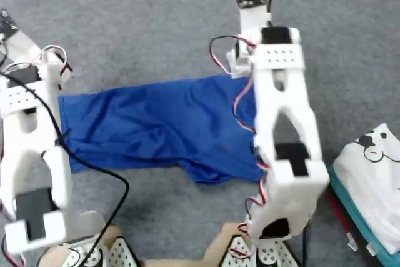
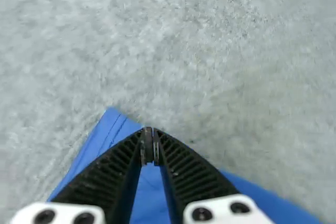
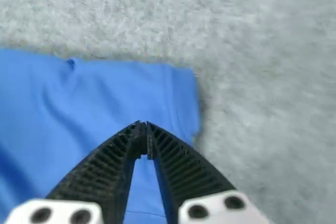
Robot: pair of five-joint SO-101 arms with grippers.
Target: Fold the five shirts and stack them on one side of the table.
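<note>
The blue shirt (image 1: 156,123) lies flat in the middle of the gray table (image 1: 137,29). The left gripper (image 2: 148,150) is closed, tips together, over one shirt corner. The right gripper (image 3: 143,135) is closed over the other end. A white shirt (image 1: 375,173) sits at the table's edge.

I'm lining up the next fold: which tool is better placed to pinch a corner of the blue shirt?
Probably left. The left tool sits shut right at a corner of the blue shirt; the right tool, also shut, is over cloth, inward from its corner.
</note>
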